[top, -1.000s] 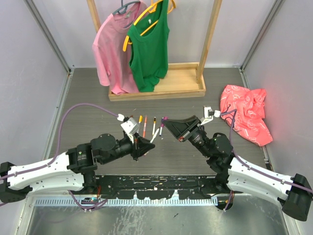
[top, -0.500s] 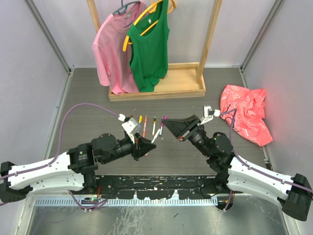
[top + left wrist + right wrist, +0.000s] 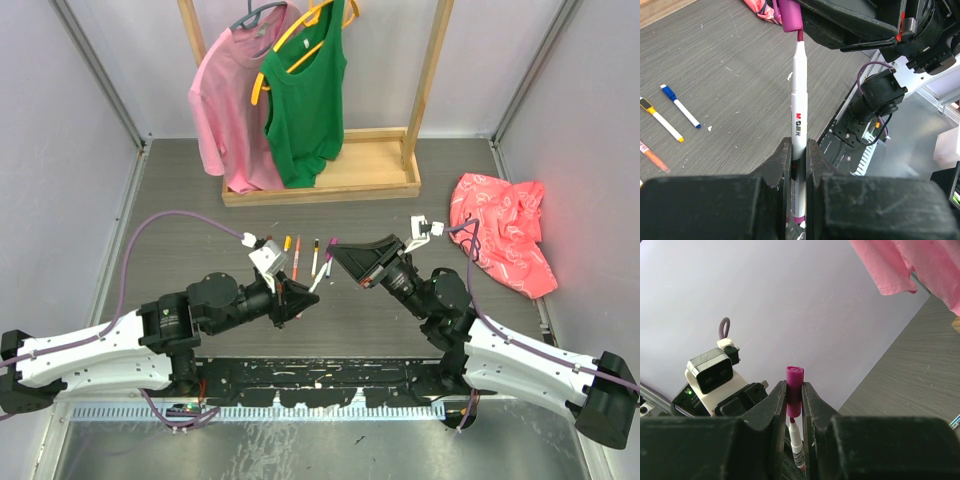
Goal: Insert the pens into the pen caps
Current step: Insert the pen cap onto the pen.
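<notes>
My left gripper [image 3: 798, 150] is shut on a white pen [image 3: 798, 115] with a magenta tip, held up off the table. My right gripper [image 3: 794, 390] is shut on a magenta pen cap [image 3: 794, 384] directly in line with it. The pen's tip [image 3: 792, 421] sits right at the cap's open mouth. In the top view the two grippers meet over the table's middle, left gripper [image 3: 298, 298] and right gripper [image 3: 336, 250], the pen [image 3: 318, 278] bridging them. Four more pens lie on the table: a blue-ended one [image 3: 681, 106], a yellow-ended one [image 3: 660, 119], an orange one [image 3: 652, 157] and a yellow one.
A wooden rack [image 3: 330, 180] at the back carries a pink shirt [image 3: 232, 100] and a green tank top [image 3: 306, 95]. A red-pink cloth [image 3: 505, 235] lies at the right. Grey walls close in both sides. Other pens [image 3: 297, 257] lie just behind the grippers.
The right arm has shifted slightly, bringing the cap closer onto the pen's tip. The left arm has barely moved and both grips are the same.
</notes>
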`<state>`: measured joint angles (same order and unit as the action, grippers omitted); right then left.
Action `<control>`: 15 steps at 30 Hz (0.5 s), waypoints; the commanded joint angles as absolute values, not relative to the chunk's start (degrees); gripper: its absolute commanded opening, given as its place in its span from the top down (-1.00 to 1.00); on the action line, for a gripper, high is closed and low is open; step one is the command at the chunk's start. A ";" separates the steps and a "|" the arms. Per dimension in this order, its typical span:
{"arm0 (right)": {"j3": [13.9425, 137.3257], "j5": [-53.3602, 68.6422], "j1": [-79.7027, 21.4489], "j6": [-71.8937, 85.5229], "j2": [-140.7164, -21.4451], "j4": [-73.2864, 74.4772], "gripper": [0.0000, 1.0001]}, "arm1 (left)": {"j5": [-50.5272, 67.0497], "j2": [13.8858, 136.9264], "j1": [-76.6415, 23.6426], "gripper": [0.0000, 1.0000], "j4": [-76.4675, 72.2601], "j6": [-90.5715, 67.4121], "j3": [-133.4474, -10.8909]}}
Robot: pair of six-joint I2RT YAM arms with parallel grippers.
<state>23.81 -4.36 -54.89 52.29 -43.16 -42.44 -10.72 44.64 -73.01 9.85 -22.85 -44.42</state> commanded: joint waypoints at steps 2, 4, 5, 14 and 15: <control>26.36 -2.93 -54.76 52.43 -43.06 -43.57 0.99 | -12.03 43.79 -73.20 1.00 5.80 -22.37 -44.69; 26.30 -2.75 -54.72 52.60 -43.07 -43.36 0.99 | -12.30 43.86 -73.19 1.00 5.67 -22.49 -44.72; 26.27 -2.68 -54.75 52.70 -43.11 -43.33 0.99 | -12.35 43.90 -73.21 1.00 5.63 -22.57 -44.72; 26.34 -1.86 -54.76 53.41 -44.01 -43.90 0.99 | -13.71 43.33 -73.19 1.00 4.65 -23.16 -44.29; 26.37 -1.77 -54.76 53.37 -44.15 -44.01 0.99 | -13.91 43.25 -73.19 1.00 4.66 -23.24 -44.29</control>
<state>23.88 -2.98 -54.89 52.80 -43.90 -41.58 -12.19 44.53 -73.01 9.54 -23.09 -44.16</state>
